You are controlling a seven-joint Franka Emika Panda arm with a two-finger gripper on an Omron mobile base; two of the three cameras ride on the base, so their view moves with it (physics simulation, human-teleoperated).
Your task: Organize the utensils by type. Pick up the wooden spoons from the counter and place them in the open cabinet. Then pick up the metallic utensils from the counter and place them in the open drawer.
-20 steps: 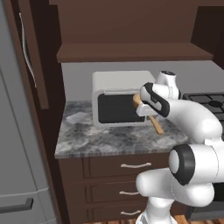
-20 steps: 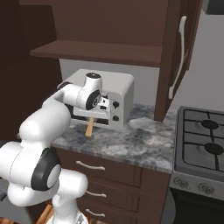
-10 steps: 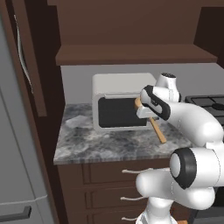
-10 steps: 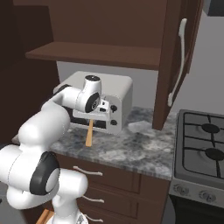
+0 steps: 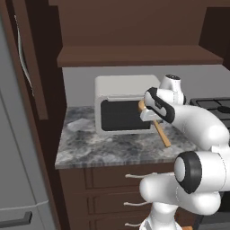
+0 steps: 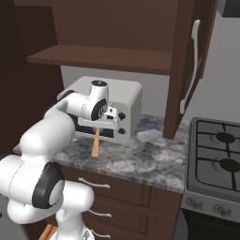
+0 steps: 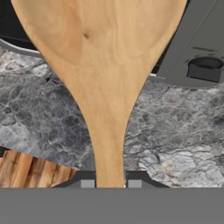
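Above the counter [image 5: 112, 150], in front of the white microwave [image 5: 123, 103], the gripper [image 5: 150, 112] is clamped on a wooden spoon [image 5: 159, 130], with the utensil lifted clear of the stone. From the left base view the handle slants down and to the right from the hand; from the right base view the wooden spoon [image 6: 96, 140] hangs nearly straight down below the gripper [image 6: 104, 116]. On the hand view the wooden spoon [image 7: 103, 83] runs up from between the fingertips, its broad bowl at the far end and the marbled counter [image 7: 175, 131] beneath it, and the two tips sit close against the handle on either side. The open cabinet [image 5: 139, 56] stands directly above the microwave, its brown shelf bare where visible; the open cabinet [image 6: 108, 54] shows likewise from the right, its door swung out beside the stovetop [image 6: 218, 154]. Assessment: the first step is in hand, carrying a wooden spoon from counter to cabinet. The next move calls for raising the hand past the microwave's top and the shelf's front edge, then reaching inward to set the spoon on the shelf. Risk noted: the long dangling handle could catch on the microwave or the shelf lip.
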